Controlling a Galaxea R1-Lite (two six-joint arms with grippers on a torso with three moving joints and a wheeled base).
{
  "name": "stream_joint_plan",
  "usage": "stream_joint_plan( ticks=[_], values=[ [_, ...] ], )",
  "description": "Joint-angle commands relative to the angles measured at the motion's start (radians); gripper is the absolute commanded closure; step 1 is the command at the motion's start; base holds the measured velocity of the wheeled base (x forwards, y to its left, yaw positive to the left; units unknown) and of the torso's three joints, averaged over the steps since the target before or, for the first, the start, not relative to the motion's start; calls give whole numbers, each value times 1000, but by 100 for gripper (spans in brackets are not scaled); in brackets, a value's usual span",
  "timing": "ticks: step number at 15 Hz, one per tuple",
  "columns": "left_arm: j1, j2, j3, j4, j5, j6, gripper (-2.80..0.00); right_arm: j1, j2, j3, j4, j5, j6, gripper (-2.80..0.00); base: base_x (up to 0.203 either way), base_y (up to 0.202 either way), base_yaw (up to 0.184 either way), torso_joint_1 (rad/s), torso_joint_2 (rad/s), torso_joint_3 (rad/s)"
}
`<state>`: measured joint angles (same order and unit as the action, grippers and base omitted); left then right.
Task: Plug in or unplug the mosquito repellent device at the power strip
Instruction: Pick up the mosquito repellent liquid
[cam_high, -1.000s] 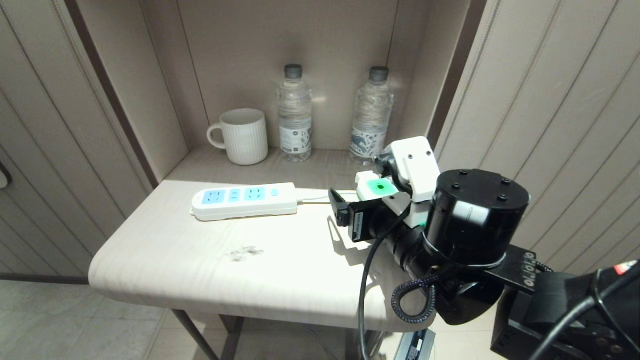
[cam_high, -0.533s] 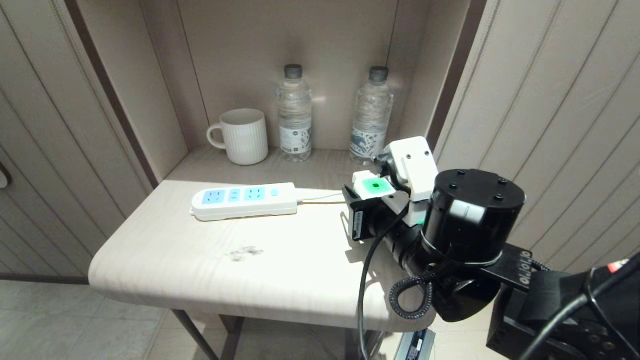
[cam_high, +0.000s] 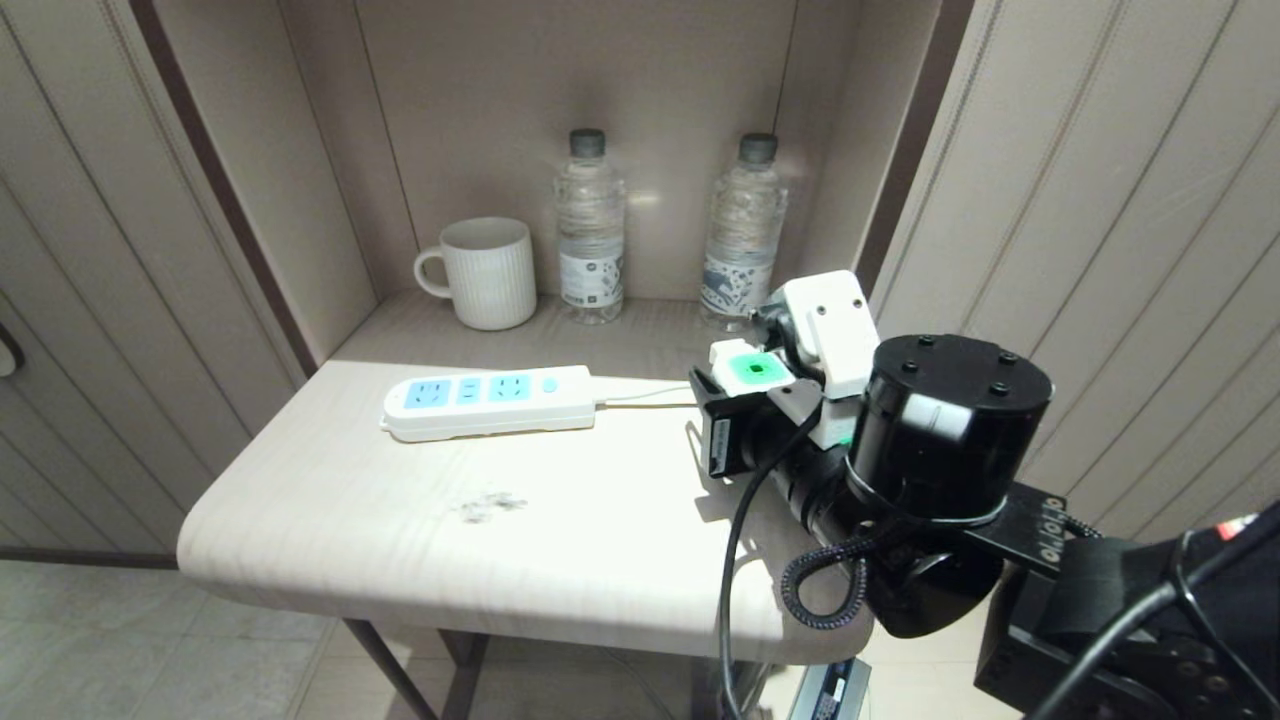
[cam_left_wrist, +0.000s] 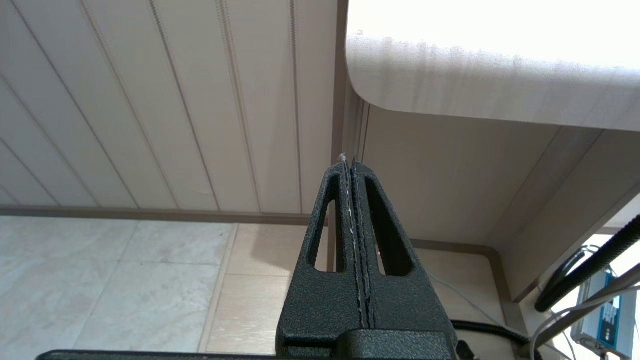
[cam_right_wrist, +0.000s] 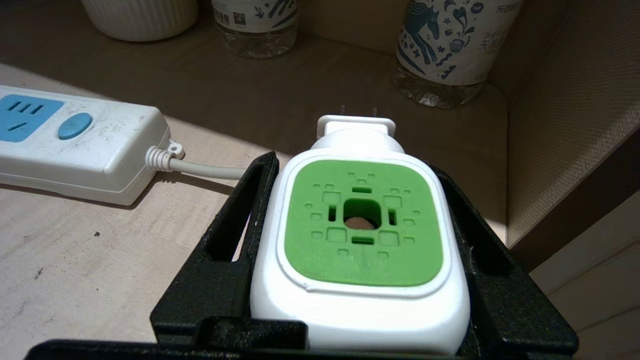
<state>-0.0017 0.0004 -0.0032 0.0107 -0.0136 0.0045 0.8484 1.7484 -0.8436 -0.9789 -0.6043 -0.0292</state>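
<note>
Since a second ago the right gripper (cam_right_wrist: 360, 220) has closed its spread fingers onto the mosquito repellent device (cam_right_wrist: 362, 235), and the black fingers now press both sides of its white-and-green head. The device sits at the desk's right edge, green face up, with its two metal prongs pointing toward the back of the alcove, clear of any socket. The power strip (cam_high: 490, 401) lies flat toward the back of the desk (cam_high: 420, 540), left of the gripper and apart from it, its three blue socket faces bare; its white cord (cam_high: 645, 404) runs right toward the gripper. A small dark smudge (cam_high: 485, 506) marks the desk in front of the strip. Against the alcove's back wall stand a white ribbed mug (cam_high: 488, 272) and two water bottles (cam_high: 589, 228), the right one just behind the gripper. The left gripper (cam_left_wrist: 352, 165) hangs below the desk's edge beside the panelled wall, fingers pressed together, holding nothing.
</note>
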Motion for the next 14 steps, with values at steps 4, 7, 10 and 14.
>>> stream_joint_plan(
  ticks=[4,7,10,14],
  values=[
    [0,1,0,0,0,0,0,7,-120,-38,54,-7,-84,0,0,0,0,0,0,0],
    [0,1,0,0,0,0,0,34,-248,-103,397,-5,-96,0,0,0,0,0,0,0],
    [0,1,0,0,0,0,0,73,-346,-248,745,-2,-63,0,0,0,0,0,0,0],
    [0,1,0,0,0,0,0,116,-399,-483,1163,5,33,0,0,0,0,0,0,0]
  ],
)
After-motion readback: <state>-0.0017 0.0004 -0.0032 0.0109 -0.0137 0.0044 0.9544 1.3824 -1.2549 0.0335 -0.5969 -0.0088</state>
